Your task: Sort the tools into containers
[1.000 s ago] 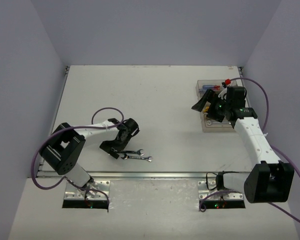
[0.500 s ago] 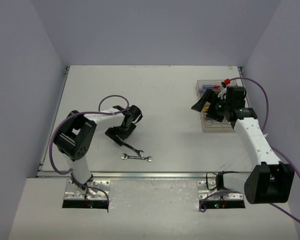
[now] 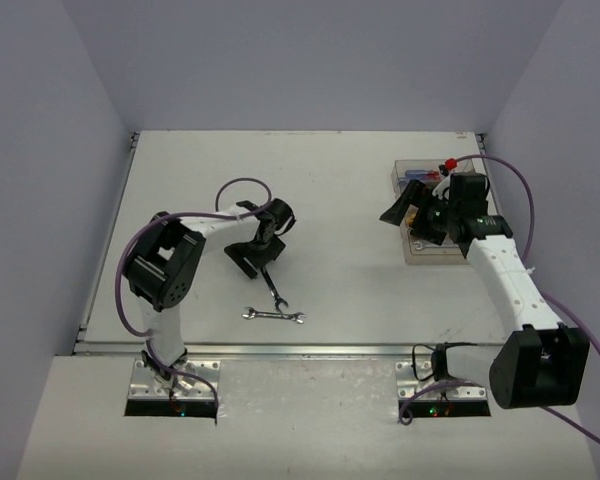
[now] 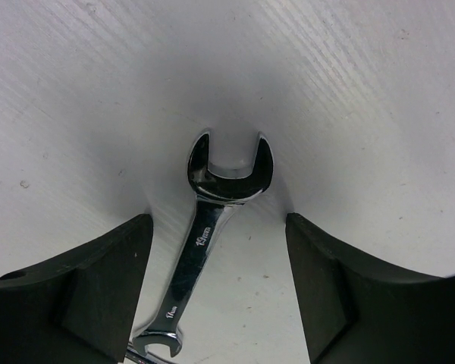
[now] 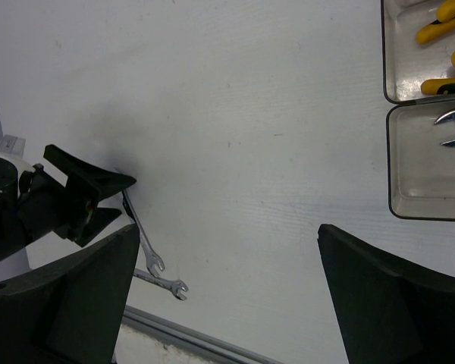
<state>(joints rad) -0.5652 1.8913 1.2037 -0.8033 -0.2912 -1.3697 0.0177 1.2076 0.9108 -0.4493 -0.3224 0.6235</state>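
Note:
Two silver wrenches lie near the table's front. One wrench [image 3: 274,287] [image 4: 205,243] [image 5: 139,224] lies slantwise between the fingers of my left gripper [image 3: 255,258] [image 4: 218,227]. That gripper is open, low over the table, with a gap on both sides of the shaft. The other wrench [image 3: 273,316] [image 5: 161,281] lies crosswise just past the first one's lower end. My right gripper [image 3: 401,212] [image 5: 227,231] hangs wide open and empty at the left edge of the containers [image 3: 432,251] [image 5: 428,193]. The bins hold a wrench [image 5: 451,126], yellow-handled pliers [image 5: 442,30] and blue and red screwdrivers [image 3: 420,175].
A raised metal rail [image 3: 280,349] runs along the table's front edge, just in front of the crosswise wrench. Purple cables [image 3: 242,186] loop from both arms. Grey walls close off the left, right and back of the table.
My left gripper has swung away from the front edge, back and to the right, and its jaws have narrowed somewhat. The wrench between them now lies slantwise. The right arm has barely moved.

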